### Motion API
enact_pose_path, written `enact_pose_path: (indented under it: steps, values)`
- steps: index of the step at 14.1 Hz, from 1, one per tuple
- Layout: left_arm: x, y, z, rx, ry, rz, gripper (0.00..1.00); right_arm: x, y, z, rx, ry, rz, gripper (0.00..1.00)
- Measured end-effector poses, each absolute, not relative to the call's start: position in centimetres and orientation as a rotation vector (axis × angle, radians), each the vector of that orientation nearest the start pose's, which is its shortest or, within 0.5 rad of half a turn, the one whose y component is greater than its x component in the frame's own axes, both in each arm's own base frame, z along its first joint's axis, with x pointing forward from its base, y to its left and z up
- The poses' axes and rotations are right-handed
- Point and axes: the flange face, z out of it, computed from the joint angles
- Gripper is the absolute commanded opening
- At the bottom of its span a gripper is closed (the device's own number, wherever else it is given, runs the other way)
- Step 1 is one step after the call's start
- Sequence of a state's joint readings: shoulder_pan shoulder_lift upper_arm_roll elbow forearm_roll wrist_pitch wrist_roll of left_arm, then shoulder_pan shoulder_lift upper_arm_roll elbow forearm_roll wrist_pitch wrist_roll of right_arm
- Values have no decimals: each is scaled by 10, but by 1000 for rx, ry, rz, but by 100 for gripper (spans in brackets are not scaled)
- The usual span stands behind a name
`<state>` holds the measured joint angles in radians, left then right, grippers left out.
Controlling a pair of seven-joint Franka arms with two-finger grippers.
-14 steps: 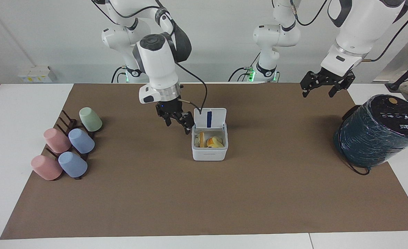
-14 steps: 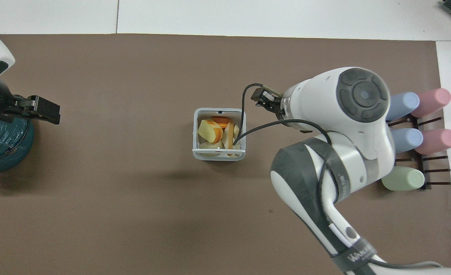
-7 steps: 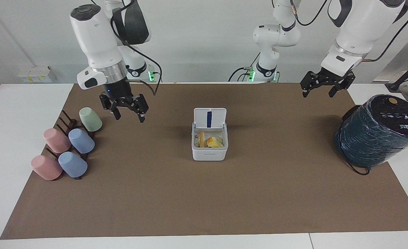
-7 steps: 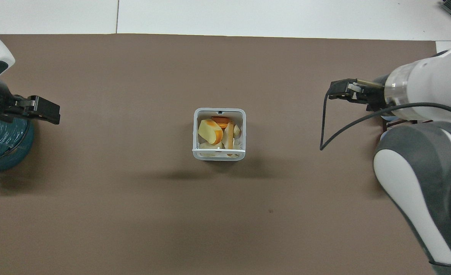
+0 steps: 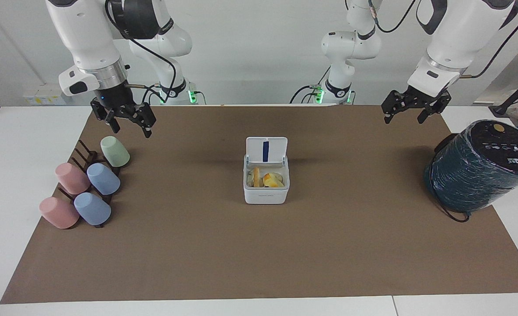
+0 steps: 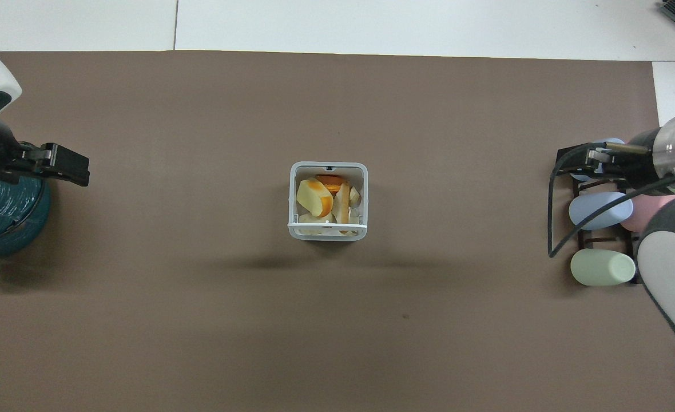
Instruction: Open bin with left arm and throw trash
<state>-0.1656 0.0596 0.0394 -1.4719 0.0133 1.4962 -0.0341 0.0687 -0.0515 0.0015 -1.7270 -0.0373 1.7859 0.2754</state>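
Clock read on the facing view, bin at centre, robots at twelve.

1. Left gripper [image 5: 403, 116]: fingers spread wide, nothing between them; hangs idle in the air over the brown mat [image 5: 338, 245], two o'clock.
2. Right gripper [image 5: 131, 128]: fingers spread wide, empty; in the air over the mat edge, ten o'clock, high up near the cup rack.
3. Bin [image 5: 265, 195]: mid-mat, well apart from both grippers; lid [image 5: 266, 150] stands open and upright on its twelve o'clock side.
4. Trash [image 5: 267, 179]: yellow and cream scraps lying inside the bin.
5. Cup rack [image 5: 83, 160]: pink, blue and green cups, nine o'clock.
6. Teal wrapped cylinder [image 5: 478, 171]: three o'clock, at the mat's edge.
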Motion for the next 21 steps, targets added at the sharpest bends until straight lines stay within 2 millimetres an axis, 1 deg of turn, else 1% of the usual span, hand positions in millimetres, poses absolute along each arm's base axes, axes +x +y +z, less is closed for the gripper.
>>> enact_pose_path:
  steps: [3, 5, 8, 11, 13, 16, 21]
  values:
    - [562, -69, 631, -3120, 140, 53, 100, 550, 11, 600, -3172, 205, -144, 100]
    - [562, -69, 631, -3120, 139, 53, 100, 547, 3, 605, -3178, 177, -117, 100]
    - [562, -69, 631, -3120, 139, 53, 100, 545, 12, 614, -3180, 141, -107, 100]
    - [562, -69, 631, -3120, 139, 53, 100, 542, 20, 612, -3158, 19, -72, 100]
    - [562, -69, 631, -3120, 139, 53, 100, 540, 22, 610, -3151, -13, -36, 100]
    - [562, -69, 631, -3120, 138, 53, 100, 536, 27, 607, -3150, -29, 13, 100]
    - [562, -69, 631, -3120, 137, 53, 100, 535, 28, 605, -3151, -33, 21, 100]
